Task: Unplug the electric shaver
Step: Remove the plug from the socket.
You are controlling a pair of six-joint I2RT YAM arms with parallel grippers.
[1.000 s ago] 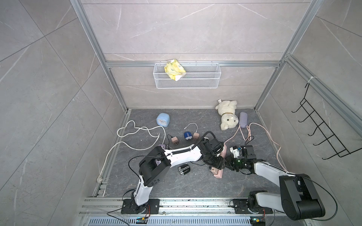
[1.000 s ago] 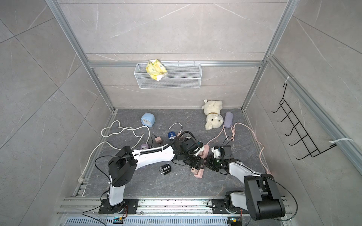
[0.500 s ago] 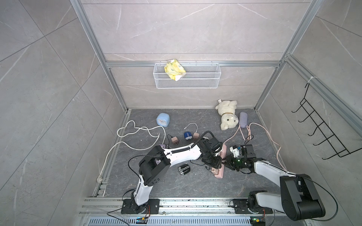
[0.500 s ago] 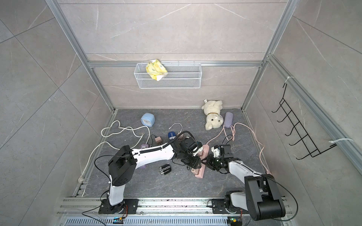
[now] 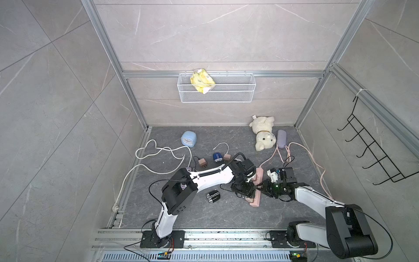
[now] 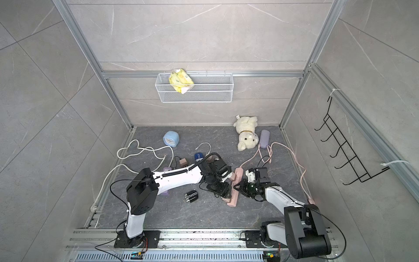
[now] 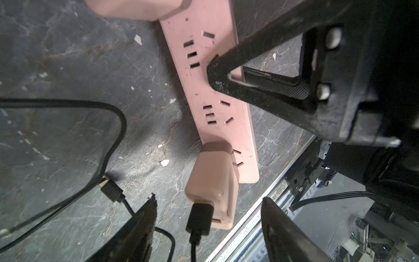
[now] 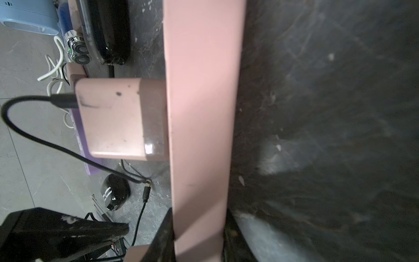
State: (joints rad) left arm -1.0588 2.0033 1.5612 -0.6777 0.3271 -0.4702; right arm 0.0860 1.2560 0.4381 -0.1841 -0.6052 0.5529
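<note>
Overhead, the left gripper [image 7: 209,198] hung wide open, its fingers flanking the pink adapter [image 7: 213,172] without touching it. That adapter sat plugged into one end of the pink power strip [image 7: 195,86], a black cable [image 8: 29,133] in its back. The right gripper [image 8: 198,224] clamped the strip, and the electric shaver [image 8: 104,29] lay on the floor [image 8: 317,113] to the left of it, away from the adapter.

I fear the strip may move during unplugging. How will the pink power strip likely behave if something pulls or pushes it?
The pink power strip looks like rigid plastic, so it should not flex. On the smooth floor it would probably slide or lift with the plugged adapter; the right gripper, shut on it, likely prevents that.
</note>
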